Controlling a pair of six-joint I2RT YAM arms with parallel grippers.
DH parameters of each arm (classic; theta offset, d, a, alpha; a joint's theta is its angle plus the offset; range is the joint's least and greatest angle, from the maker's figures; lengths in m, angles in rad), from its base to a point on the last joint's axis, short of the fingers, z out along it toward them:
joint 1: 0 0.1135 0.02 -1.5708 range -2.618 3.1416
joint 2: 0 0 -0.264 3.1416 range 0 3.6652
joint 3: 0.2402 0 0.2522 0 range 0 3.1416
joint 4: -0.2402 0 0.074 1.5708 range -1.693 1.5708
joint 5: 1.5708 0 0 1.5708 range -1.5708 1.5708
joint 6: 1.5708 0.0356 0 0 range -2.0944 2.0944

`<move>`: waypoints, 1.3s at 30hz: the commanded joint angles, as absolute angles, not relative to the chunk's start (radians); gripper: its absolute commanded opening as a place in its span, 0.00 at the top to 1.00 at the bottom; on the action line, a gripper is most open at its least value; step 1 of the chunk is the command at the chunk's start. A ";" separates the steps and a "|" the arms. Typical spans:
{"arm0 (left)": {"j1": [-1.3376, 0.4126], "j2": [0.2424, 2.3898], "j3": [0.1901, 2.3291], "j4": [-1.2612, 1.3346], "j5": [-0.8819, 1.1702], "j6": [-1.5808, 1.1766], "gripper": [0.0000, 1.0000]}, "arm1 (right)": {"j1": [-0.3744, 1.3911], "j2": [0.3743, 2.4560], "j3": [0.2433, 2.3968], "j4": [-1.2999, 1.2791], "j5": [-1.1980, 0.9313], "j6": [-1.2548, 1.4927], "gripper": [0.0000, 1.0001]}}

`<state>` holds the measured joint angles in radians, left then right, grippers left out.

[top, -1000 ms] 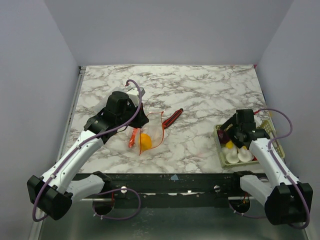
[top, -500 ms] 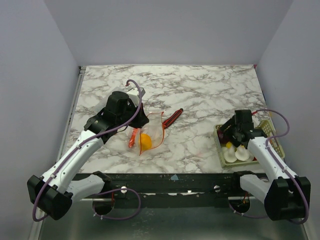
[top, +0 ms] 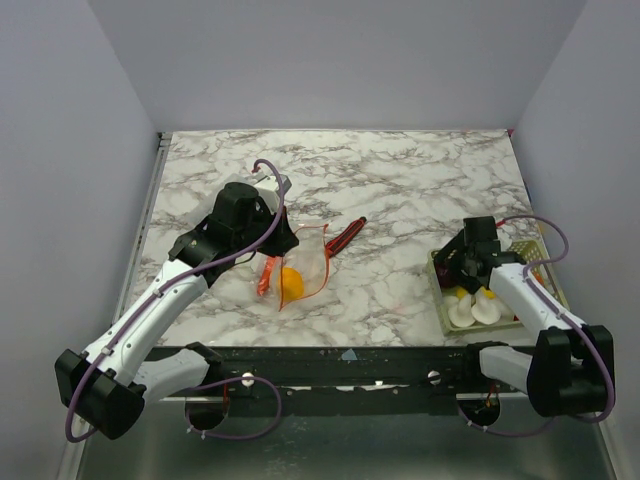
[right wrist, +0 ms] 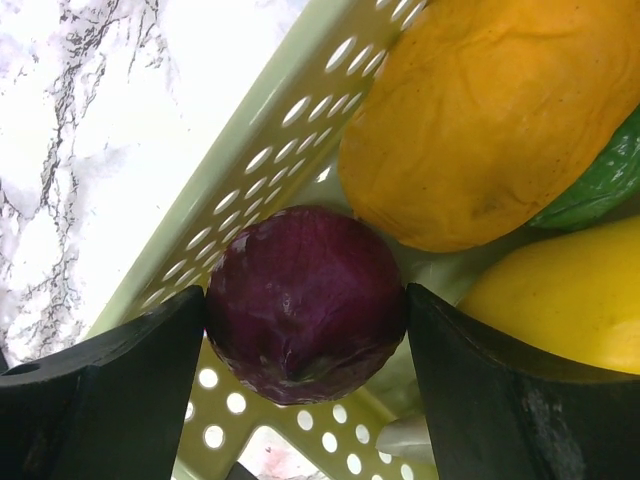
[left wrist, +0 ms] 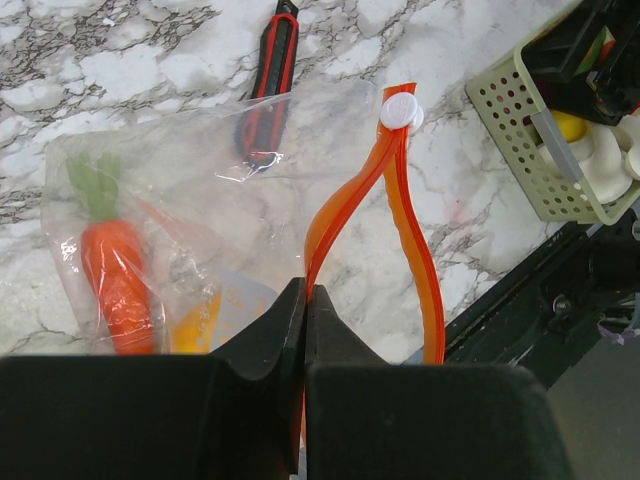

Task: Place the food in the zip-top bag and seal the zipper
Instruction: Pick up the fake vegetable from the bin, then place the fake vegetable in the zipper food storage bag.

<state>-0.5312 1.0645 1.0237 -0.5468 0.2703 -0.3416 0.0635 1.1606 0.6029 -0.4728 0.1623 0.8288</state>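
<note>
The zip-top bag point(top: 305, 262) lies at mid-table with its mouth held up. My left gripper point(left wrist: 305, 300) is shut on one lip of the orange-red zipper point(left wrist: 345, 195), whose white slider point(left wrist: 401, 110) sits at the far end. Inside the bag are an orange carrot point(left wrist: 118, 285) and a yellow-orange fruit point(top: 292, 281). My right gripper point(right wrist: 305, 312) reaches into the pale green basket point(right wrist: 270, 130), both pads pressed against a purple onion point(right wrist: 305, 300). An orange fruit point(right wrist: 490, 110), a yellow one point(right wrist: 570, 300) and a green piece point(right wrist: 600, 180) lie beside the onion.
A slim red-and-black stick point(top: 346, 235) lies just beyond the bag. The basket point(top: 441, 300) stands at the right near edge and also holds white pieces point(top: 475, 310). The table's front rail runs close below the bag and basket.
My right arm has shifted slightly left and down in the basket, bringing its fingers around the purple onion. The left arm and bag have not moved.
</note>
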 commanded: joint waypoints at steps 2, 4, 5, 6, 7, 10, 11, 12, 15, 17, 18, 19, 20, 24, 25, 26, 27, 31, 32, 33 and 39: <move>-0.526 1.073 1.022 -0.523 0.302 -0.347 1.00 | 0.058 1.147 0.583 -0.535 0.187 0.819 0.36; -0.526 1.069 1.019 -0.520 0.309 -0.348 1.00 | 0.058 1.131 0.582 -0.535 0.190 0.823 0.50; -0.526 1.065 1.017 -0.520 0.305 -0.347 1.00 | 0.058 1.124 0.586 -0.538 0.187 0.826 0.50; -0.526 1.065 1.017 -0.521 0.295 -0.346 1.00 | 0.058 1.116 0.591 -0.547 0.183 0.830 0.50; -0.527 1.064 1.018 -0.522 0.288 -0.345 1.00 | 0.058 1.106 0.601 -0.561 0.183 0.834 0.51; -0.526 1.071 1.022 -0.527 0.291 -0.344 1.00 | 0.058 1.060 0.625 -0.598 0.205 0.844 0.54; -0.526 1.069 1.022 -0.525 0.297 -0.345 1.00 | 0.058 1.034 0.629 -0.605 0.216 0.849 0.58; -0.526 1.068 1.020 -0.524 0.298 -0.345 1.00 | 0.058 1.006 0.629 -0.607 0.227 0.854 0.63; -0.526 1.067 1.018 -0.522 0.285 -0.344 1.00 | 0.058 0.940 0.651 -0.630 0.242 0.863 0.71; -0.524 1.072 1.021 -0.526 0.286 -0.344 1.00 | 0.058 0.906 0.684 -0.649 0.241 0.851 0.74; -0.525 1.075 1.023 -0.528 0.289 -0.344 1.00 | 0.058 0.891 0.701 -0.654 0.234 0.839 0.74; -0.525 1.075 1.023 -0.527 0.295 -0.345 1.00 | 0.058 0.878 0.714 -0.655 0.224 0.815 0.75; -0.525 1.072 1.022 -0.524 0.299 -0.345 1.00 | 0.058 0.864 0.728 -0.656 0.207 0.793 0.77; -0.525 1.073 1.022 -0.525 0.285 -0.344 1.00 | 0.058 0.816 0.767 -0.615 0.086 0.694 0.85; -0.525 1.075 1.023 -0.525 0.286 -0.344 1.00 | 0.057 0.807 0.776 -0.598 0.032 0.670 0.86; -0.525 1.076 1.024 -0.527 0.290 -0.344 1.00 | 0.058 0.799 0.779 -0.566 -0.033 0.655 0.86; -0.523 1.077 1.025 -0.526 0.292 -0.345 1.00 | 0.058 0.796 0.782 -0.536 -0.112 0.644 0.86; -0.520 1.076 1.026 -0.523 0.303 -0.347 1.00 | 0.071 0.813 0.764 -0.388 -0.394 0.682 0.88; -0.519 1.075 1.025 -0.522 0.302 -0.347 1.00 | 0.087 0.813 0.756 -0.348 -0.438 0.704 0.88; -0.518 1.076 1.025 -0.523 0.301 -0.347 1.00 | 0.116 0.812 0.754 -0.308 -0.467 0.719 0.88; -0.517 1.075 1.026 -0.523 0.302 -0.347 1.00 | 0.442 0.852 0.806 -0.178 -0.384 0.742 0.88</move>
<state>-0.5232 1.0744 1.0237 -0.5468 0.2810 -0.3416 0.2691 0.8169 0.7555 -0.3141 -0.3443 0.7254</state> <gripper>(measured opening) 0.011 0.644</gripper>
